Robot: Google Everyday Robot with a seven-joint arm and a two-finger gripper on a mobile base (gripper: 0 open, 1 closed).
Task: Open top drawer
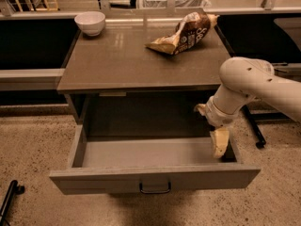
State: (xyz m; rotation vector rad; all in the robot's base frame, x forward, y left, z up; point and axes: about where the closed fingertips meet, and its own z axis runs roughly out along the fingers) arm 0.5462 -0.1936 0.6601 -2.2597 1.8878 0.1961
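Note:
The top drawer (94, 180) of the grey-brown cabinet stands pulled far out toward me. Its flat front carries a small dark centre handle (155, 188), and its shallow grey box is empty. My gripper (219, 144) hangs from the white arm (249, 81) and reaches down inside the drawer at its right end, just behind the front panel. It is apart from the handle. The lower drawer is hidden beneath the open one.
On the cabinet top (122, 65) a white bowl (90, 22) sits at the back left and a crumpled brown snack bag (186, 32) at the back right. A black wheeled leg (254, 131) stands right of the cabinet, another black piece (9, 199) at the lower left floor.

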